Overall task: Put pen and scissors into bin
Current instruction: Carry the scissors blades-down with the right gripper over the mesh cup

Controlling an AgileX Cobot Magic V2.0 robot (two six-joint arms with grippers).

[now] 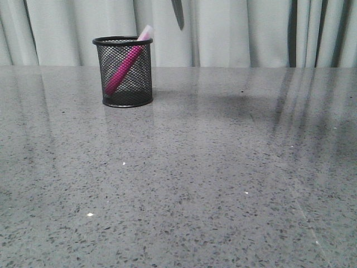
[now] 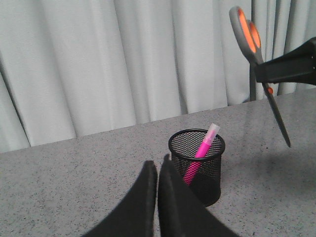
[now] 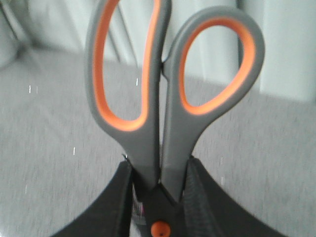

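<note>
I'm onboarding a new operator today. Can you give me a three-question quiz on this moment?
1. True or false: the pen already stands in the bin.
2. Which tool holds the scissors? A) left tool B) right tool C) neither
3. Fill in: the scissors hang in the air with their blades pointing ____.

Key: 1 true. 2 B; the left tool is shut and holds nothing. 3 down.
</note>
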